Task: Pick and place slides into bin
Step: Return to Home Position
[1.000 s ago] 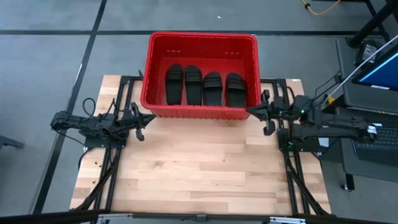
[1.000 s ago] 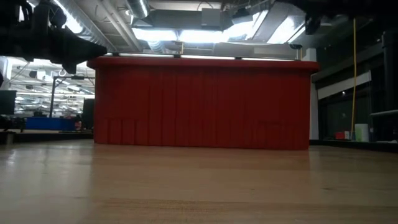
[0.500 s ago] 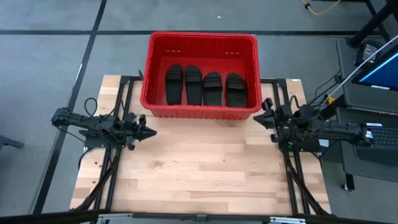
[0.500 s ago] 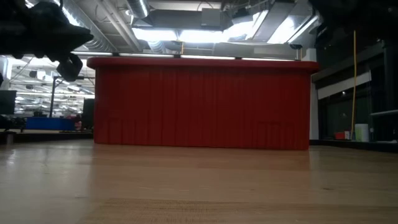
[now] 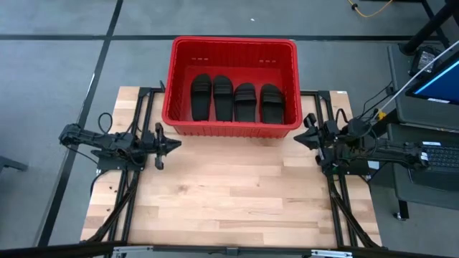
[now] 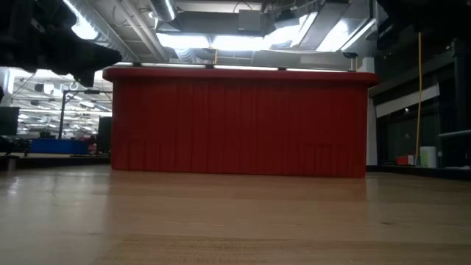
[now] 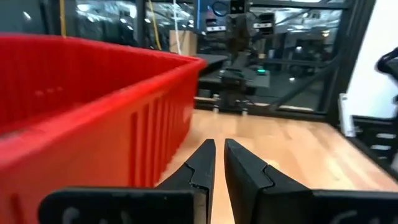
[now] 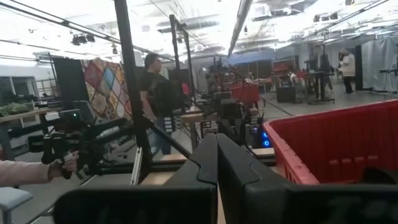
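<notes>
Looking straight down, all four black slides (image 5: 224, 97) lie inside the red bin (image 5: 233, 41). They sit side by side in one row across its floor, each running lengthwise from 12 to 6 o'clock, with neighbours touching or very nearly so (hard to call from up there). The bin sits at the 12 o'clock end of the wooden table (image 5: 229, 193).

The left gripper (image 5: 174, 144) hovers at about 9 o'clock over the table, just off the bin's 7 o'clock corner, with its tips aimed toward 3 o'clock. Its wrist view shows the two dark fingers (image 7: 202, 168) drawn nearly together with only a thin slit between them, gripping no slide. The bin's ribbed wall runs past right beside them.

The right gripper (image 5: 301, 138) pretty much mirrors that at about 3 o'clock, just off the bin's 5 o'clock corner, with its tips aimed toward 9 o'clock. Its fingers (image 8: 202, 162) are pressed together on themselves, and a corner of the bin shows beside them.

From table height the bin is a wide red wall standing flat on the boards. A dark chunk of the left arm (image 6: 59, 48) hangs in the air near its 10 o'clock corner, not touching it.

Off the table at 3 o'clock there's a laptop (image 5: 439, 77), and a person (image 8: 155, 87) stands out in the room beyond the right gripper.
</notes>
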